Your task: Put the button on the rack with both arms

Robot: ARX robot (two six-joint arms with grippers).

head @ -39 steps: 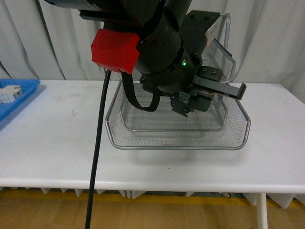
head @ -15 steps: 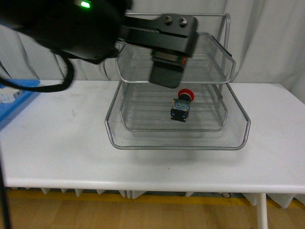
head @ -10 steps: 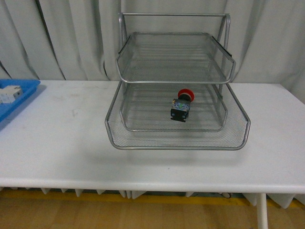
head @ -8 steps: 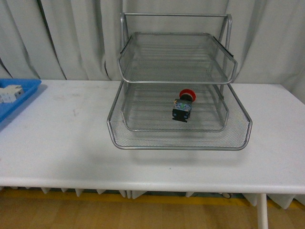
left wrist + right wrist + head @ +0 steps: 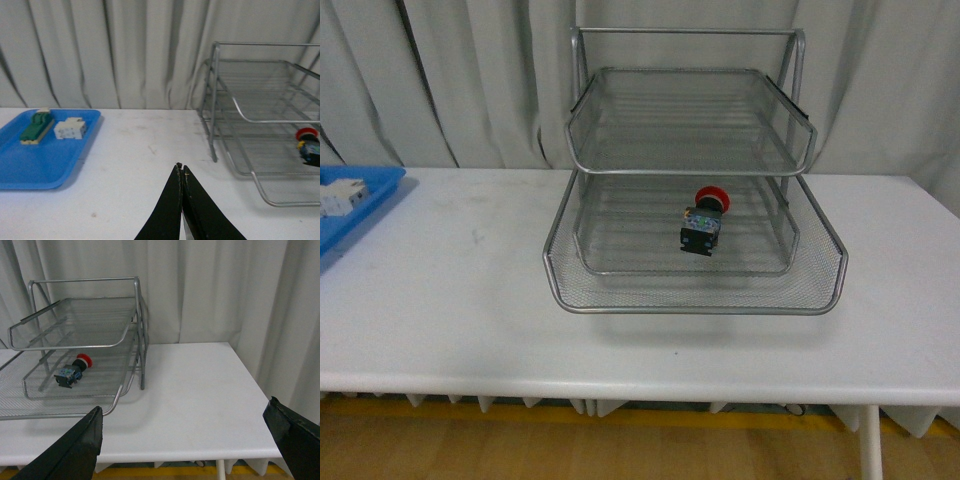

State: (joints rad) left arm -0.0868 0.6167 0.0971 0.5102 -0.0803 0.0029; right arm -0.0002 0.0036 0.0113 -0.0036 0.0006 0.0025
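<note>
Two hazards applied at this stage, both our own judgement. The button [image 5: 702, 222] lay on its side inside the rack [image 5: 694, 303], on what we took to be the lower tier, with the red cap toward the back. The task looked complete.

1. Rolling. The cap was round and the button rested on open mesh. A jolt to the rack or the worktop [image 5: 440, 300] could roll it toward the tier's low front lip.
2. Collision. The left hand [image 5: 181, 172] had its fingers pressed together and held nothing. It hung over the worktop between the blue tray [image 5: 45, 150] and the rack. The right hand [image 5: 185, 409] was spread wide and empty, well apart from the rack's right side. A careless sweep by either arm could strike the tube frame and shift the rack.

Limits of observation:
- The front view showed neither arm, so we could not judge their clearance from the rack there.
- The left wrist view cut the button off at the picture's edge.
- The right wrist view showed only the two dark fingers at the picture's edges, not the wrist behind them.
- We could not make out where the button's body touched the mesh, nor whether a wire held it.
- The green knife switch [image 5: 36, 125] and white breaker [image 5: 70, 128] in the blue tray were too small to show detail.
</note>
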